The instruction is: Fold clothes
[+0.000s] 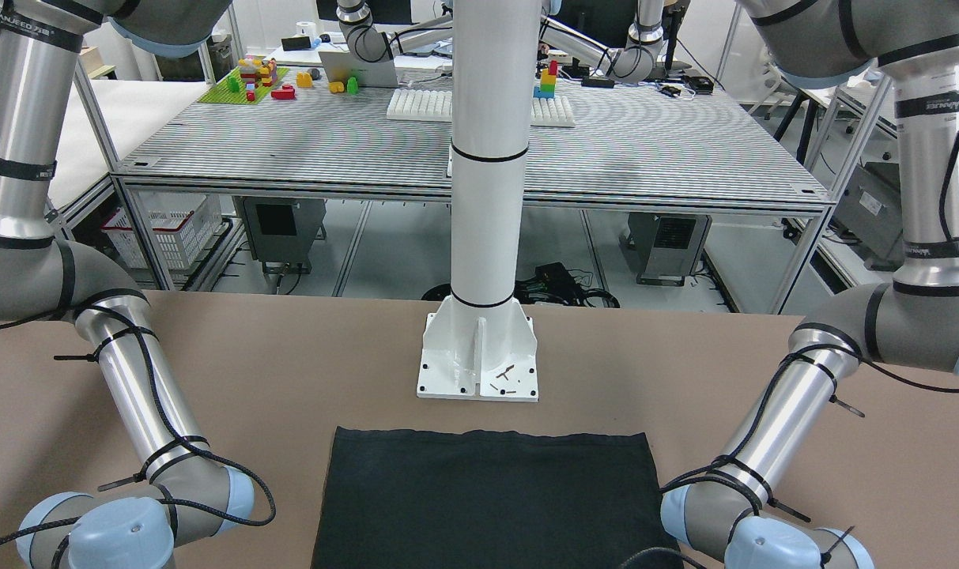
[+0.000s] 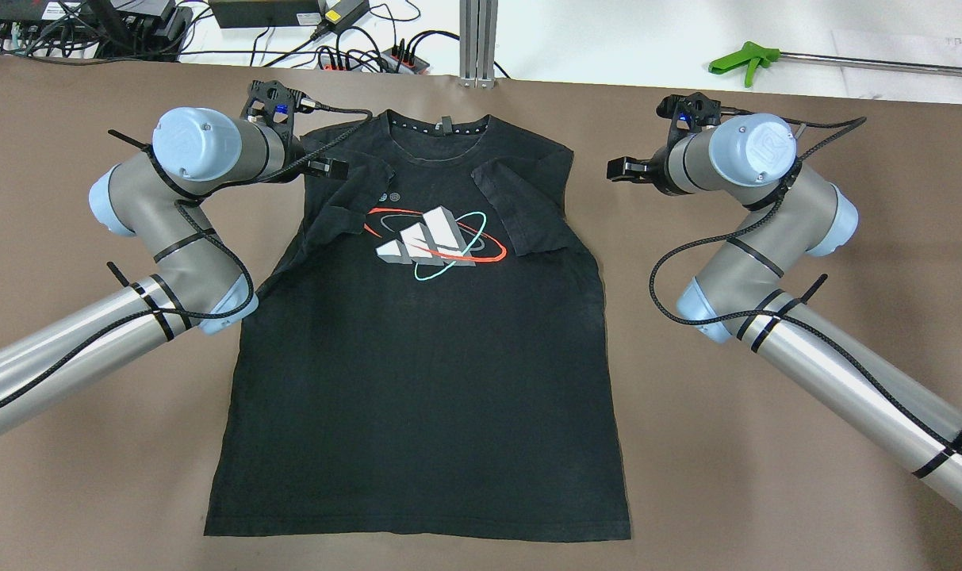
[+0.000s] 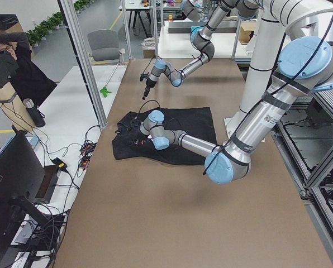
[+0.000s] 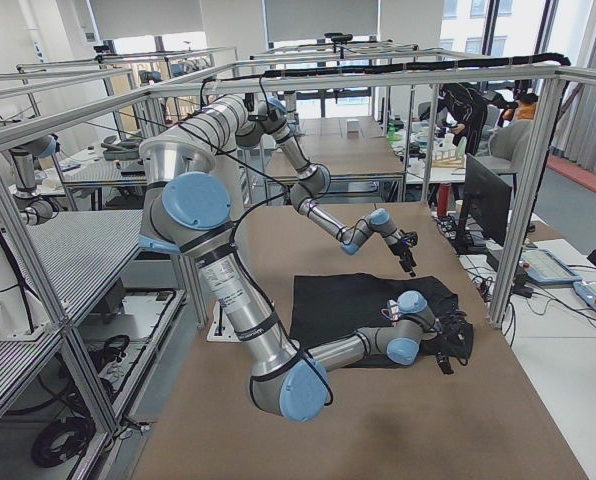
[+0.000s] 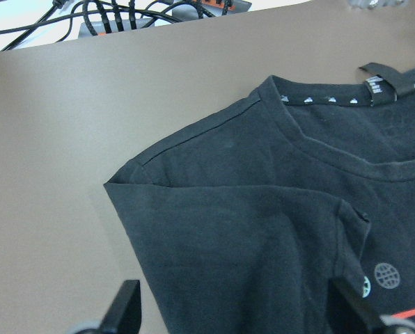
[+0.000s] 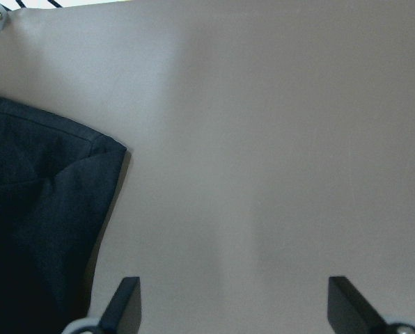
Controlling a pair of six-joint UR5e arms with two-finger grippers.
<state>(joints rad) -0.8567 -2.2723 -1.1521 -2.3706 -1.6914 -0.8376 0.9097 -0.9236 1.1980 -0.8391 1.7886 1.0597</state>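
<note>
**Exterior front-facing.** The black T-shirt (image 1: pixel 487 498) lies flat on the brown worktop (image 1: pixel 289 356). Its straight hem edge is near the white column base (image 1: pixel 479 356). The garment sits between the left arm (image 1: pixel 779 427) and the right arm (image 1: pixel 139 395).

**Overhead exterior.** The T-shirt (image 2: pixel 417 381) is spread face up with its printed logo (image 2: pixel 433 242) showing. Both sleeves lie turned inward over the chest. The left gripper (image 2: pixel 326 168) is over the shoulder area beside the collar (image 2: pixel 441 127). The right gripper (image 2: pixel 619 169) is over bare worktop, and the nearest garment edge is just beside its fingertips. A green tool (image 2: pixel 738 59) lies beyond the right gripper, well apart from it.

**Exterior left.** The left gripper (image 3: pixel 137 129) is at the collar end of the T-shirt (image 3: pixel 183 131). The right gripper (image 3: pixel 146 92) hangs clear of the fabric on the far side. A person (image 3: pixel 10 61) stands off the worktop.

**Exterior right.** The right gripper (image 4: pixel 446 352) is beside the garment's near edge. The left gripper (image 4: pixel 408 262) is at the far side of the T-shirt (image 4: pixel 348 300).

**Left wrist-mounted.** The left gripper (image 5: pixel 239 313) has its jaws spread wide, and nothing is held. The fingers (image 5: pixel 127 306) straddle the turned-in sleeve and shoulder. Fabric fills the gap between them. There is no contact with the fabric.

**Right wrist-mounted.** The right gripper (image 6: pixel 235 306) also has its jaws spread wide and holds nothing. Only bare worktop lies between the fingers (image 6: pixel 124 299). The T-shirt (image 6: pixel 40 209) edge lies outside one finger.
</note>
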